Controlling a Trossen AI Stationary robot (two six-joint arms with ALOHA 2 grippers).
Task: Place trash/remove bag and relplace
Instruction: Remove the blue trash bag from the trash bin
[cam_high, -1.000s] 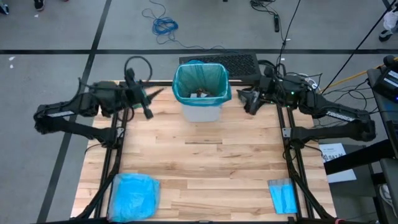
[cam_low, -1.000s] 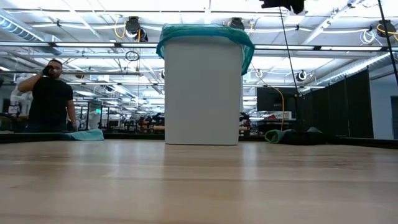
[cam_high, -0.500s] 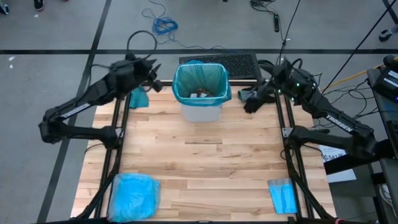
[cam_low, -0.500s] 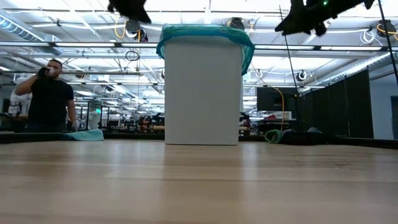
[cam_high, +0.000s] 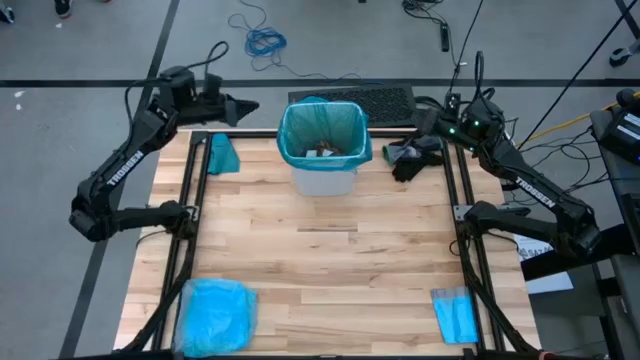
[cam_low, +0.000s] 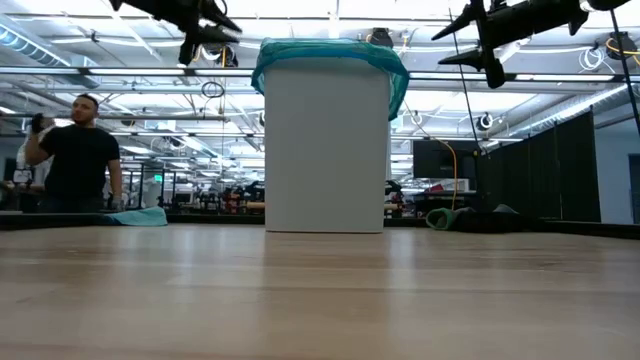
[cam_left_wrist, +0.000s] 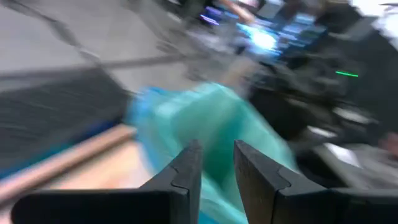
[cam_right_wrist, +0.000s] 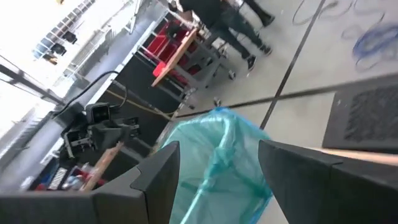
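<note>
A: Where's the bag (cam_high: 322, 128)?

B: Lining the white bin (cam_high: 324, 178) at the bench's twelve o'clock edge, its teal rim folded over the top. A few scraps of trash (cam_high: 322, 151) lie inside.

A: And the tools?

B: Both raised, flanking the bin without touching it. The left tool (cam_high: 240, 105) sits at the bin's ten o'clock, its fingers (cam_left_wrist: 186, 169) a narrow gap apart and nothing between them. The right tool (cam_high: 408, 112) is at three o'clock, half open and empty.

A: Which step, then?

B: I'd judge the trash is in and the bag removal is starting. Each tool likely needs to come down on the folded rim on its own side, pinch it, and lift.

A: Anything else on the bench (cam_high: 330, 270)?

B: A teal wad (cam_high: 222, 154) at nine o'clock of the bin, a pale blue bag (cam_high: 215, 314) at the seven o'clock corner, a folded blue sheet (cam_high: 456, 314) at five o'clock. Beyond the bench is a workshop hall, with a person (cam_low: 70, 152) standing far off.
</note>
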